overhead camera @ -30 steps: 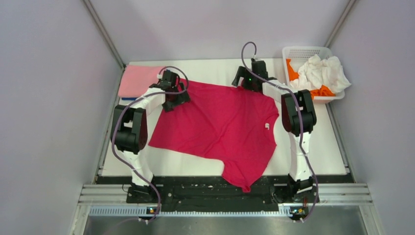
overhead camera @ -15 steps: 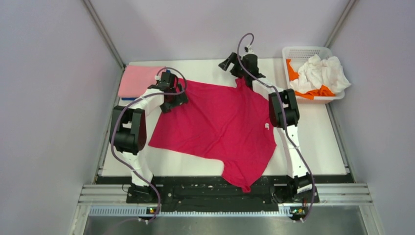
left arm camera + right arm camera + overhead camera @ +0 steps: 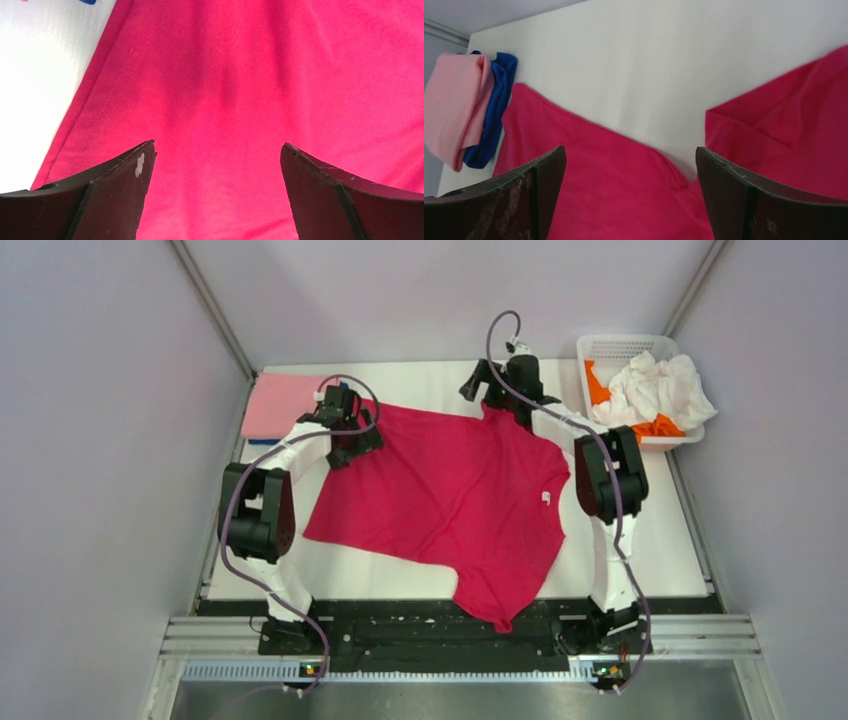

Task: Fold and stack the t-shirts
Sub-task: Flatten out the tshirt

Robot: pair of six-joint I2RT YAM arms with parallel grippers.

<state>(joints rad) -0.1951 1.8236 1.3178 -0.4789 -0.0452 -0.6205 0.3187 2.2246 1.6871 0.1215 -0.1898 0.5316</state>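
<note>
Crimson-red short-sleeved cloth t-shirt (image 3: pixel 450 500): far side under both grippers, jaws apart, nothing held.

Lies spread flat on white table (image 3: pixel 660 540), long axis left to right, hem leftward, white neck label (image 3: pixel 545 497) rightward, near sleeve draped over the front edge. Left gripper (image 3: pixel 215 195): hovers wide open just inside the hem, short of the far corner, cloth beneath both fingers, nearer arm for that end. Right gripper (image 3: pixel 629 195): hovers wide open above the far sleeve, bare table visible between sleeve and body. Probably calls for descending and pinching the far edge at both ends.
</note>
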